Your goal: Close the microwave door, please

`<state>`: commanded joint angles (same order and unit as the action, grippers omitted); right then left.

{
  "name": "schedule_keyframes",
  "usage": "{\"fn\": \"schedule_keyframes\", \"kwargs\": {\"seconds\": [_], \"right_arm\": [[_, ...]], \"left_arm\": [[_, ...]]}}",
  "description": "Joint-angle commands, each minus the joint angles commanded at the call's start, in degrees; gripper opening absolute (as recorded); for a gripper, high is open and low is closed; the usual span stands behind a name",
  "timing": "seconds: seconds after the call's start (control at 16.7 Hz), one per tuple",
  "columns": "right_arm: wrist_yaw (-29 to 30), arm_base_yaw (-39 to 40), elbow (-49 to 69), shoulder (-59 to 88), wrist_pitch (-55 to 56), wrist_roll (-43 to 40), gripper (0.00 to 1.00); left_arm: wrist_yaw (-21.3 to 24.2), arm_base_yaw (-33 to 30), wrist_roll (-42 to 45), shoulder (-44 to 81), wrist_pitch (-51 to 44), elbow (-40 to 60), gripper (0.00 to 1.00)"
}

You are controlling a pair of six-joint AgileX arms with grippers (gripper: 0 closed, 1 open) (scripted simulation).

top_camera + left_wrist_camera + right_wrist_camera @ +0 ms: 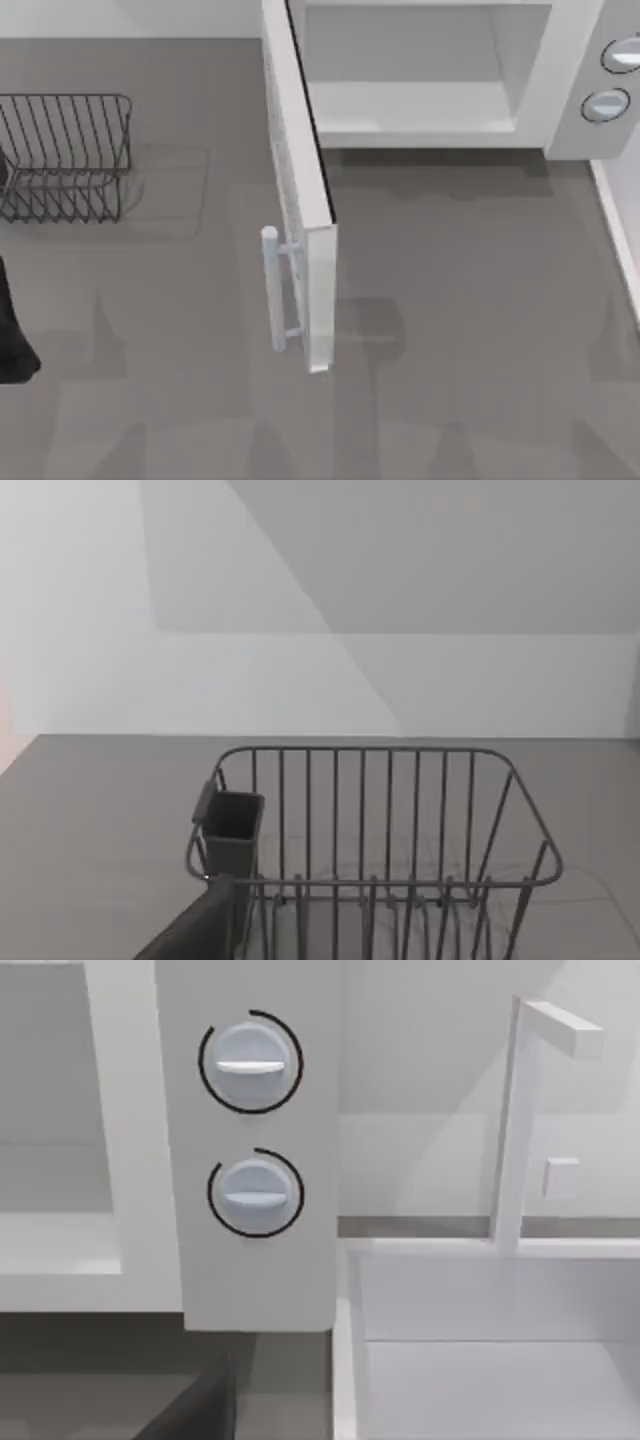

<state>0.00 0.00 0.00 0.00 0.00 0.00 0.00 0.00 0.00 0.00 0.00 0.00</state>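
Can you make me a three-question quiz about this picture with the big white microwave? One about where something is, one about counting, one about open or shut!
1. Where is the wire rack?
A. Inside the microwave
B. On the table's left side
C. On top of the microwave

2. How many round knobs does the microwave have?
A. Two
B. Four
C. None

3. How is the microwave door?
A. Shut tight
C. Taken off and lying flat
B. Swung wide open

Answers: 1 B, the rack stands on the table at the top view's left. 2 A, two knobs sit one above the other on the side panel. 3 B, the door sticks out and the cavity shows.
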Motion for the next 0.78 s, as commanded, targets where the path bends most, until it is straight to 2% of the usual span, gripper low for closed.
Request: {"fn": "schedule_keyframes", "kwargs": {"seconds": [0.36, 0.54, 0.78], "right_arm": [[0.0, 0.0, 0.0, 0.0, 0.0, 0.0, 1.0], [0.0, 0.0, 0.0, 0.0, 0.0, 0.0, 1.0], [0.0, 0.0, 0.0, 0.0, 0.0, 0.0, 1.0]], "left_arm": [[1.4, -1.5, 2.7, 5.1, -4.4, 4.0, 1.0], [3.5, -3.8, 7.3, 13.7, -11.8, 11.4, 1.0], [7.1, -7.4, 15.6, 29.2, -25.0, 25.9, 1.0]]}}
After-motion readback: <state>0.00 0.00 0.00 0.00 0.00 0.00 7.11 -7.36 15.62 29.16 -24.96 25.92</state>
